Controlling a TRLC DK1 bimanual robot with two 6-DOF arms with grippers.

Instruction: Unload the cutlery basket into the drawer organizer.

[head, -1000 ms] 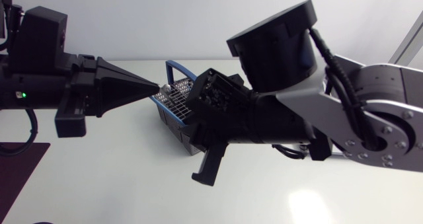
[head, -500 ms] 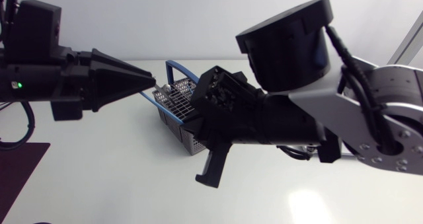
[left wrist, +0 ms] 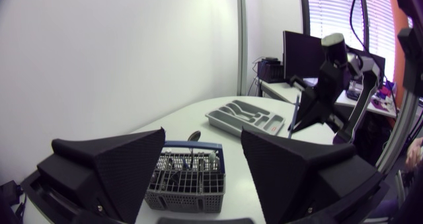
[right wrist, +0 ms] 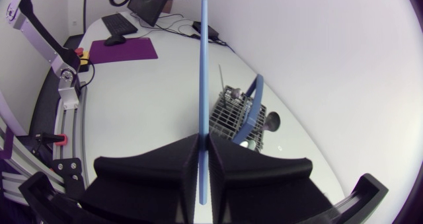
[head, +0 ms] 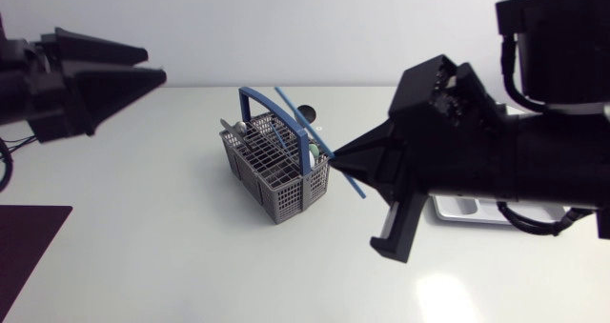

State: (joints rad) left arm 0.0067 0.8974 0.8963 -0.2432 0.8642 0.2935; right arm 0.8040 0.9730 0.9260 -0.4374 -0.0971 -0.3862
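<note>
Currently, the right end effector (head: 345, 159) is clenched on 1 thin light-blue plastic rod (right wrist: 202, 72). Both wedge fingers (right wrist: 165, 159) press the rod from opposite sides near its lower part, and most of its length projects ahead of the fingertips. In the left wrist view the rod hangs in the air, clear of the basket, near the end of the organizer.

The left end effector (head: 152, 63) is released: its 2 fingers (left wrist: 119, 159) stand wide apart with nothing between them. It hangs above the white bench (head: 143, 218), well apart from the basket.

The grey mesh plastic cutlery basket with a blue arched handle (head: 274, 171) stands upright on the bench, between the 2 arms in the head view. Several silver cutlery pieces (head: 238, 129) stand in its compartments; their types cannot be told.

The grey moulded plastic drawer organizer (left wrist: 246, 114) lies flat on the bench, well apart from the basket. In the head view the right arm covers most of it.

1 small dark round-headed object (head: 307, 111) stands in the basket, its head above the rim.
</note>
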